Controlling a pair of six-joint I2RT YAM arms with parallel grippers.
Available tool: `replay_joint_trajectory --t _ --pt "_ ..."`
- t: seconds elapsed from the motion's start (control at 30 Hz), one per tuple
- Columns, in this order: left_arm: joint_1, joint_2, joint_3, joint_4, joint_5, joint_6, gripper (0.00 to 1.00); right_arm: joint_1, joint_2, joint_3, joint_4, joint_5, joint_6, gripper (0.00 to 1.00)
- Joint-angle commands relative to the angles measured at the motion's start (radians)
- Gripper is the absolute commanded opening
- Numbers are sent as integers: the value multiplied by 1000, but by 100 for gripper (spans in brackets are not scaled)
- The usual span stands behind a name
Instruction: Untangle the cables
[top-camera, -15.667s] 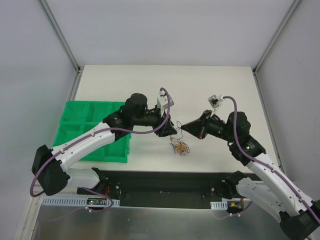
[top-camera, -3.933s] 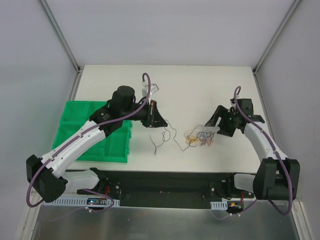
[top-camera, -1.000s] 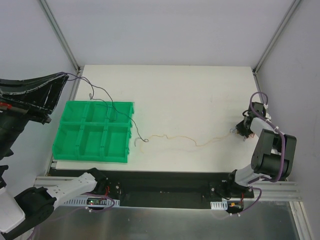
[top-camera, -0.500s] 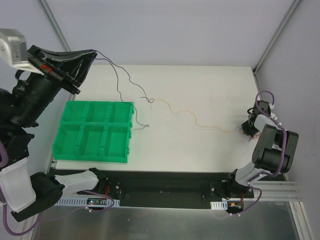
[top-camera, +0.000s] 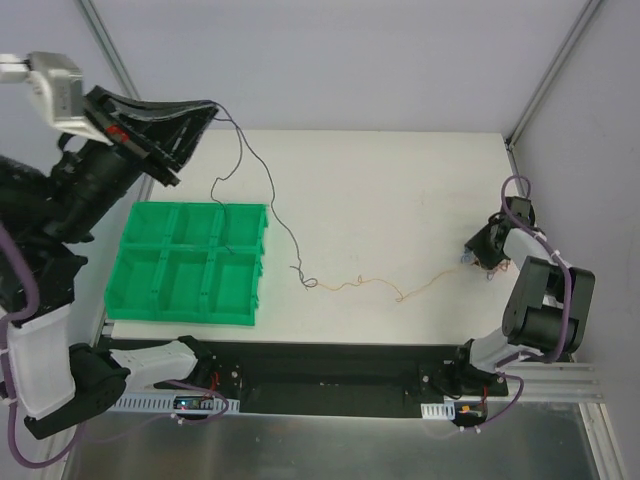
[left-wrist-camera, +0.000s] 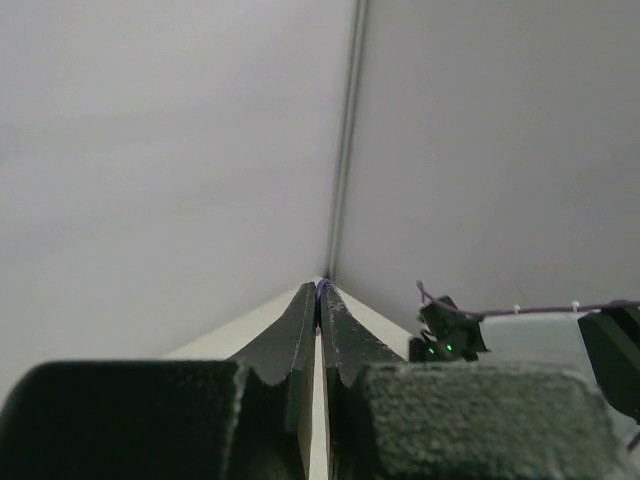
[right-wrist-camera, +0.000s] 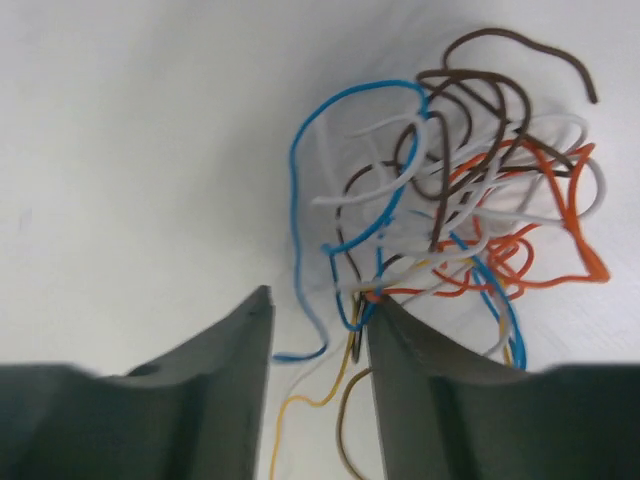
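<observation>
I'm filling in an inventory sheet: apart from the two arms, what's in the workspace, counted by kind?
green tray: 1
dark wire, pulled out long: 1
yellowish wire, pulled out long: 1
wire tangle: 1
Total: 4

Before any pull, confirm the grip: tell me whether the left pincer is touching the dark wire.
Touching. The top view shows the dark wire running straight out of the tip of the shut left pincer and hanging from it.
</observation>
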Motion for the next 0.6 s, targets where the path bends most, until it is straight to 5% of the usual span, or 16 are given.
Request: replay_joint_trajectory --t 0.0,0.13,0.43,0.57 --pt "6 82 -141 67 159 -101 0 92 -160 40 -41 -217 -56 54" --pt "6 114 -267 142 225 -152 0 119 -298 -21 -88 -430 -77 73" --pt "9 108 -439 251 293 -184 0 228 -568 -167 -257 -502 -108 77" --pt "12 94 -522 282 328 -209 0 351 -623 -264 -11 -631 91 78"
